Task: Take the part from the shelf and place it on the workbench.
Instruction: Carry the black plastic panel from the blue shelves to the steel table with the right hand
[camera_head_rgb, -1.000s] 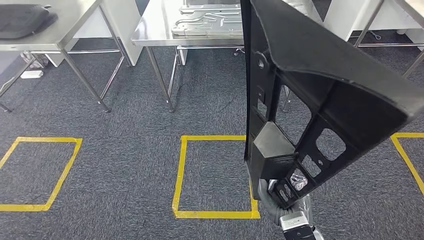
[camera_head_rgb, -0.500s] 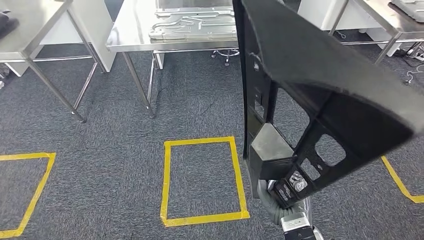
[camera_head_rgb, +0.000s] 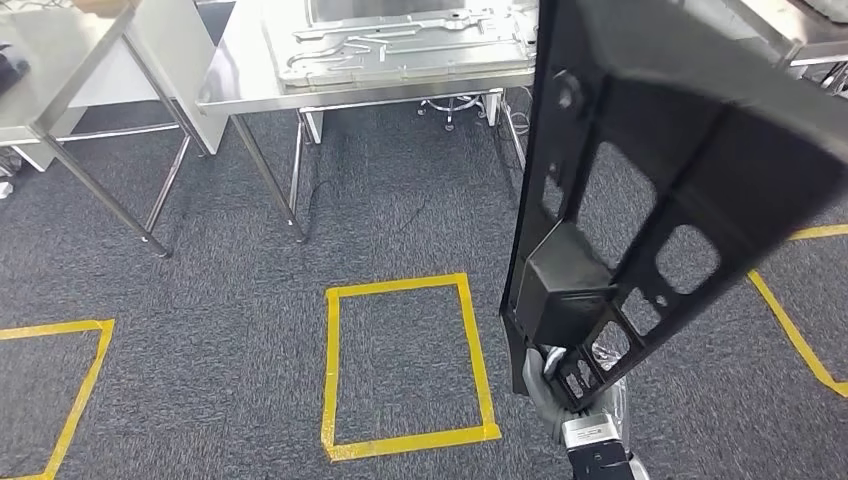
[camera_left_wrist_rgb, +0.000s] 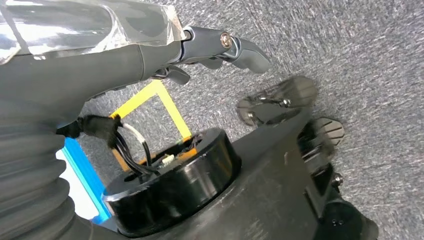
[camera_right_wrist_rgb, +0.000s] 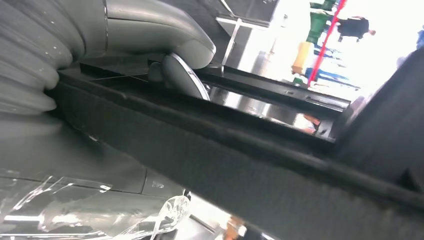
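Observation:
The part (camera_head_rgb: 660, 190) is a large black plastic panel with cut-outs and a boxy block near its lower end; it stands upright and tilted close in front of the head camera. My right hand (camera_head_rgb: 556, 384) grips its lower end from below. In the right wrist view a thick grey thumb (camera_right_wrist_rgb: 182, 75) presses on the part's dark edge (camera_right_wrist_rgb: 250, 165). The steel workbench (camera_head_rgb: 245, 85) stands ahead beyond the carpet, with flat metal panels (camera_head_rgb: 400, 45) lying on it. My left hand (camera_left_wrist_rgb: 150, 55) hangs over the carpet, fingers apart, holding nothing.
A yellow tape square (camera_head_rgb: 333, 370) marks the carpet just before me, with more tape lines at the left (camera_head_rgb: 70, 395) and right (camera_head_rgb: 795, 335). A second steel table (camera_head_rgb: 50, 70) stands at the far left and another table's corner (camera_head_rgb: 800, 40) at the far right.
The whole view has shifted as the camera moved: the workbench now sits nearer and further left. The part stays in my right hand and now sits further right in the picture.

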